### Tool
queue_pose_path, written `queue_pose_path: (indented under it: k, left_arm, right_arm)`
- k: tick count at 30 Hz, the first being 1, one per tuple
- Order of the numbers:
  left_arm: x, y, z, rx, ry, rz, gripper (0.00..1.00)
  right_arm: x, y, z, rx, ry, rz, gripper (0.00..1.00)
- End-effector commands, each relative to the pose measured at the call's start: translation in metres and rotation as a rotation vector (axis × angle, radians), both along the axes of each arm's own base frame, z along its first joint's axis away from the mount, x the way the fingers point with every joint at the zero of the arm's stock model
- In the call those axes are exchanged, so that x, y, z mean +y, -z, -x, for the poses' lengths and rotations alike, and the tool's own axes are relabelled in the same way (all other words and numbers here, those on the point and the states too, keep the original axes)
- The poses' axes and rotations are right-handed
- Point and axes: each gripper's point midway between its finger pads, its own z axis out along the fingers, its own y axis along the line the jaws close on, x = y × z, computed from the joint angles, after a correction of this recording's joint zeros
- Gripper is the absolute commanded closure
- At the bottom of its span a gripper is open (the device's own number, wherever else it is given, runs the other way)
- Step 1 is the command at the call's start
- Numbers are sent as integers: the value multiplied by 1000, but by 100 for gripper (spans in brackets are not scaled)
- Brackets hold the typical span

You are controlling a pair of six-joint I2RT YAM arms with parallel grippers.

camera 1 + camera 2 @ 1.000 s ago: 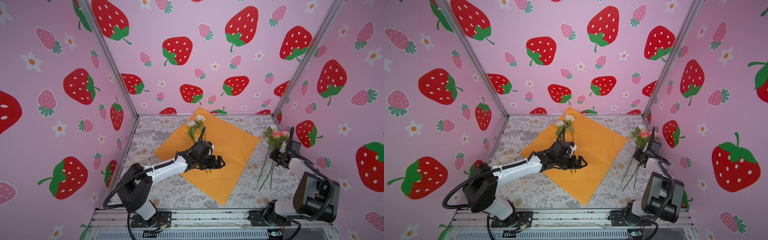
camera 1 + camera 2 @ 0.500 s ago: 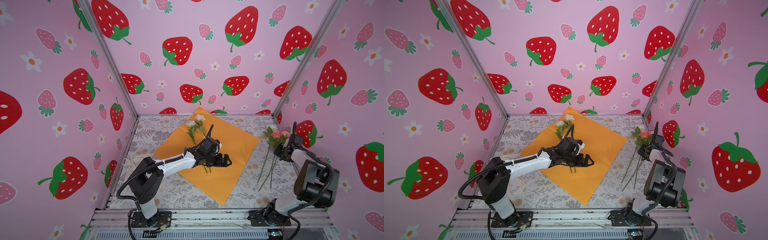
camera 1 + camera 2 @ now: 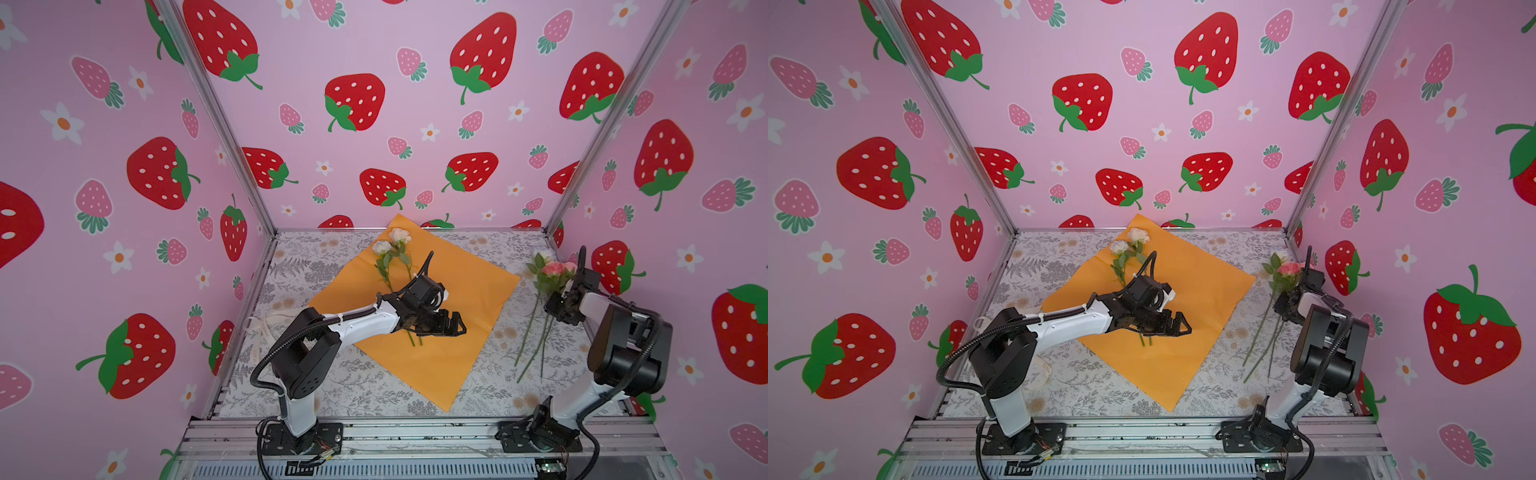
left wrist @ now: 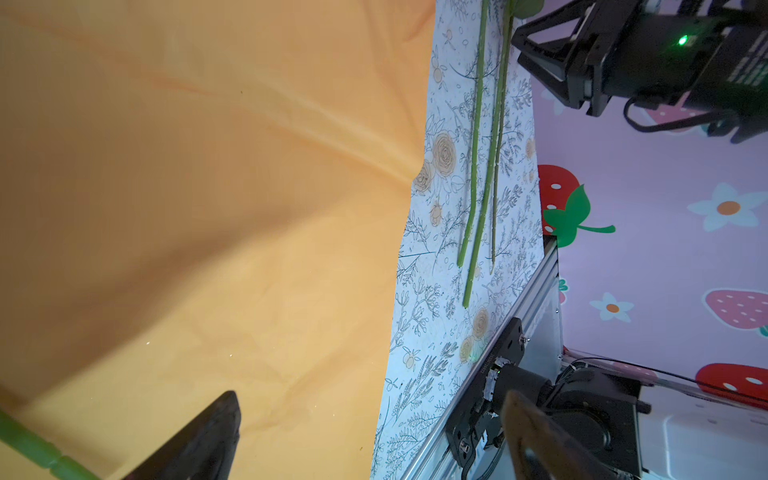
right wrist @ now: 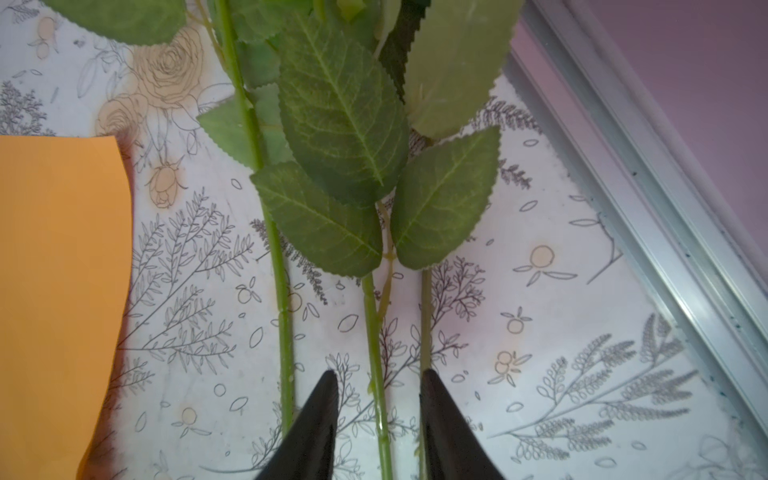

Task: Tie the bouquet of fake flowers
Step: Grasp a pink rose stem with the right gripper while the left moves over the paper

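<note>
Left gripper (image 3: 457, 326) is held low over the orange wrapping paper (image 3: 469, 286), with its jaws spread wide and nothing caught between them. In the left wrist view one dark finger (image 4: 199, 436) is seen above the paper.

Two white roses (image 3: 392, 243) are laid on the far left part of the paper, heads toward the far wall. Their stems (image 3: 411, 338) run toward the near side, are hidden beneath the left gripper, and show again just past it. The paper is spread as a diamond in the middle of the floral table (image 3: 332, 374), its far corner reaching the far wall.

Right gripper (image 5: 379, 374) is lowered over a second bunch (image 3: 552, 270) of pink and pale roses. This bunch lies on the bare table to the right of the paper, near the right wall and clear of the paper's edge. The jaws are parted. In the right wrist view the middle stem (image 5: 374, 332) is seen in the gap with space on either side, and another stem lies at the edge of one finger (image 5: 440, 424). Whether the fingers touch the table cannot be told. The bunch's three stems are fanned out toward the near side.

A cream ribbon (image 3: 259, 328) is seen on the table at the left, beside the left arm.
</note>
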Motion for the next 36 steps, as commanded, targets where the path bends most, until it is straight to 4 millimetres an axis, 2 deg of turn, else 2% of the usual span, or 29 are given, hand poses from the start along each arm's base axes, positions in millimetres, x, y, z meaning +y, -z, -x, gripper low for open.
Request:
queue_pose_path:
  k: [1, 6, 11, 14, 15, 19, 22, 30, 33, 36]
  left_arm:
    - [-7, -16, -6, -16, 6, 50, 1]
    - [-5, -16, -7, -14, -3, 43, 1]
    - [-4, -18, -9, 0, -21, 66, 1]
    - [-2, -20, -11, -1, -29, 69, 1]
    - [-1, -22, -12, -5, -33, 67, 1]
    - [4, -30, -12, -28, -46, 66, 1]
    - [10, -37, -11, -46, -59, 61, 1]
    - [43, -42, -2, -105, -114, -4, 1]
    - [63, -40, -4, -138, -162, -51, 1]
    - [89, -40, -9, -155, -234, -91, 1]
  right_arm:
    - [3, 2, -6, 22, -50, -2, 65]
    - [2, 14, -5, 62, -37, 7, 68]
    - [11, 23, -5, 89, -80, -3, 73]
    - [8, 31, 1, 167, -87, 45, 82]
    - [6, 28, 1, 171, -84, 69, 89]
    - [11, -5, -11, 73, -108, 106, 98]
    - [10, -39, -17, 3, -116, 206, 99]
    - [17, -96, -2, -146, -85, 253, 99]
    - [44, -126, -12, -301, -171, 179, 99]
    - [94, -148, -25, -407, -295, 9, 99]
